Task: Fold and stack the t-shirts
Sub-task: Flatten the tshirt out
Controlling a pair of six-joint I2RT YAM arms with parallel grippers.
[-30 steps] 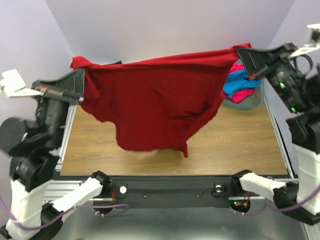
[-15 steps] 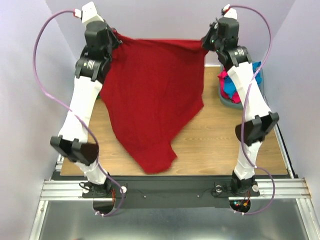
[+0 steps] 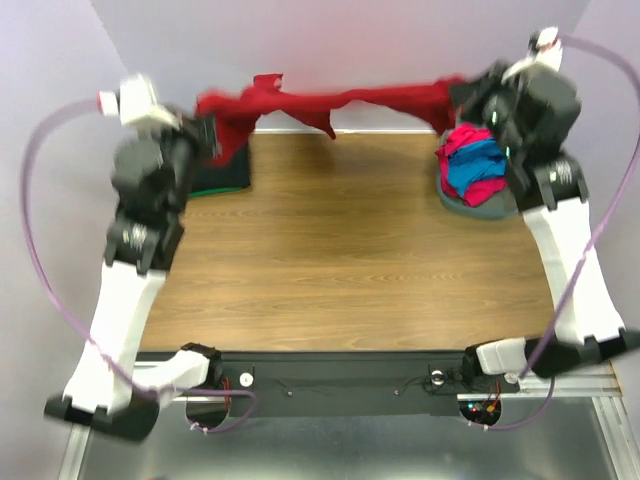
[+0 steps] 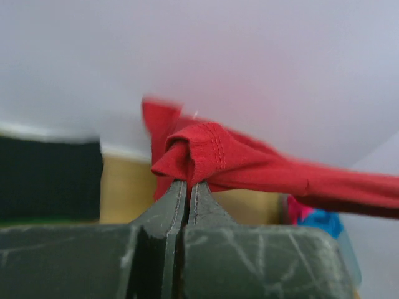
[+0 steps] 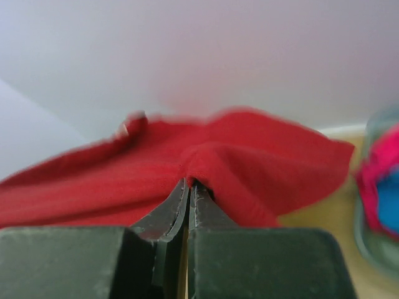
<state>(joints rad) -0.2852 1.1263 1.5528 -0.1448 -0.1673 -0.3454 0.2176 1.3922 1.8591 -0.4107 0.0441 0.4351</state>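
Middle of worktop (image 3: pixel 340 260): bare wood, open from near edge to far.
Far edge: dark red t-shirt (image 3: pixel 350 100) strung across in the air.
Far-left corner: black and green t-shirts (image 3: pixel 222 180).
Far right: tub (image 3: pixel 495 208) — heaped with pink and blue t-shirts (image 3: pixel 472 165).

Held above the far edge of the table (image 3: pixel 350 260): stretched t-shirt (image 3: pixel 350 100), left end pinched in the left gripper (image 4: pixel 187 185), right end in the right gripper (image 5: pixel 189 184). At far right corner, below the right gripper: tub (image 3: pixel 500 210) with heaped t-shirts (image 3: pixel 475 165) inside. At far left corner, beside the left arm: folded t-shirts (image 3: pixel 225 178) flat on the table.
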